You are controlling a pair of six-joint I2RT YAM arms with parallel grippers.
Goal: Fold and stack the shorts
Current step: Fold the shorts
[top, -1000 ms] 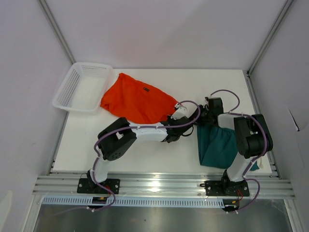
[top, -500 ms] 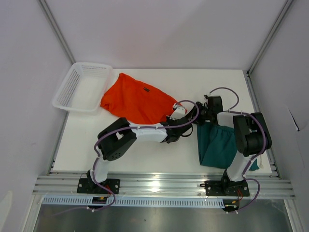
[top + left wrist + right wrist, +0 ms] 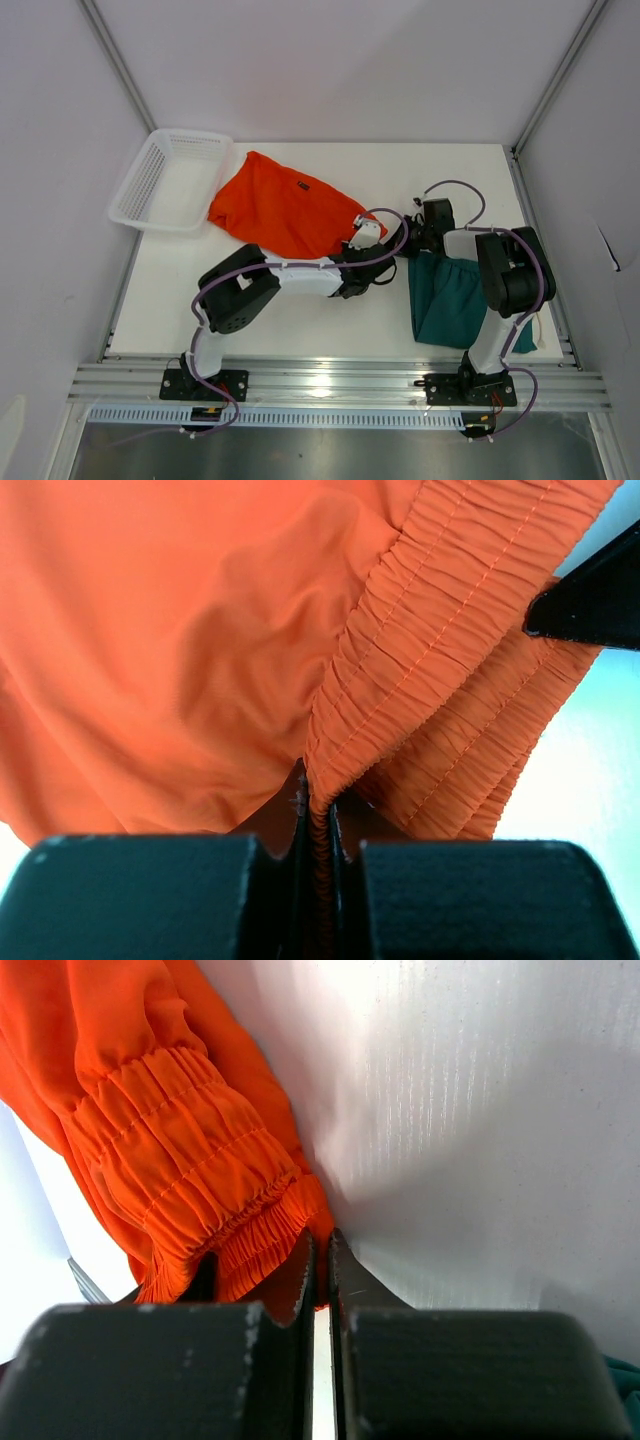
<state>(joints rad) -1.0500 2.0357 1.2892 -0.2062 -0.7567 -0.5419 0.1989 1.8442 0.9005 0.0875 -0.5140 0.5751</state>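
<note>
Orange shorts (image 3: 285,210) stretch left-rearward from their waistband (image 3: 420,650), pinched by left hand (image 3: 318,815); right hand (image 3: 320,1260) closed alongside, grip unclear.

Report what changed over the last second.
The right gripper edged left to the orange shorts' waistband corner; its fingers are shut there, grip unclear. The left gripper stays clamped on that waistband. The teal shorts and basket are unmoved.

White arm links (image 3: 305,273), black joints (image 3: 240,300), looping lilac cables (image 3: 455,185), black bases (image 3: 205,384), matte-black left hand (image 3: 318,845), scuffed right hand (image 3: 320,1320)
</note>
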